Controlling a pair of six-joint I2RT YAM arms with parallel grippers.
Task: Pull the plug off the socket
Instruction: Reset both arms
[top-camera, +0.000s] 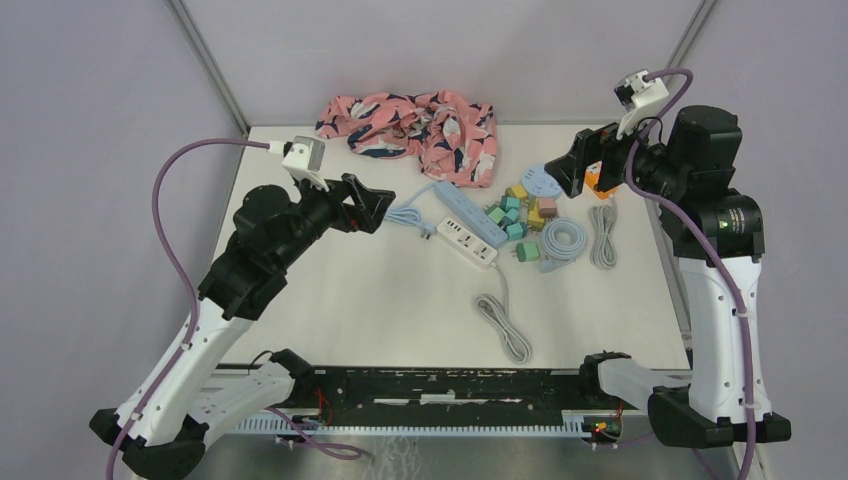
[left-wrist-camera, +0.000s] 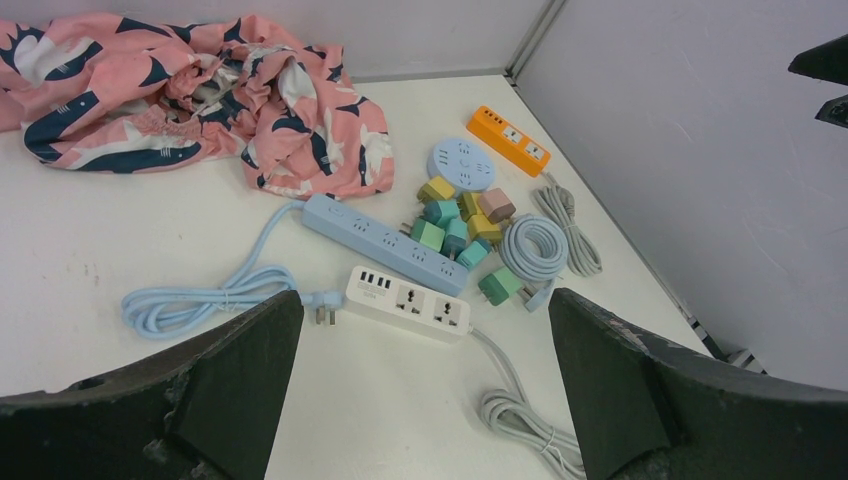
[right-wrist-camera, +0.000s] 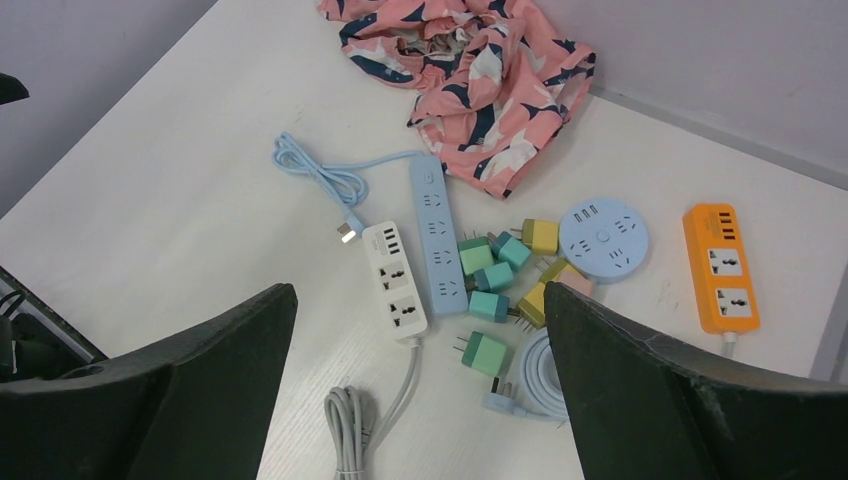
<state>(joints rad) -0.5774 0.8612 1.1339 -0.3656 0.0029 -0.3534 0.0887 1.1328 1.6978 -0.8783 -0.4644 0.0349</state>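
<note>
Top external view: a cluster of small cube-shaped plugs in teal, green, yellow and pink lies mid-table against the right long edge of a pale blue power strip. No plug is seated in a socket. A white power strip lies just beside the blue one on its near side, its grey cable bundled nearer the bases. Beyond the plugs are a round pale blue socket hub and an orange power strip, and to the right of the plugs is a coiled pale blue cable. A crumpled pink cloth with navy sharks lies at the far edge of the white table. The left gripper and right gripper hover on either side, jaws wide apart, holding nothing.
</note>
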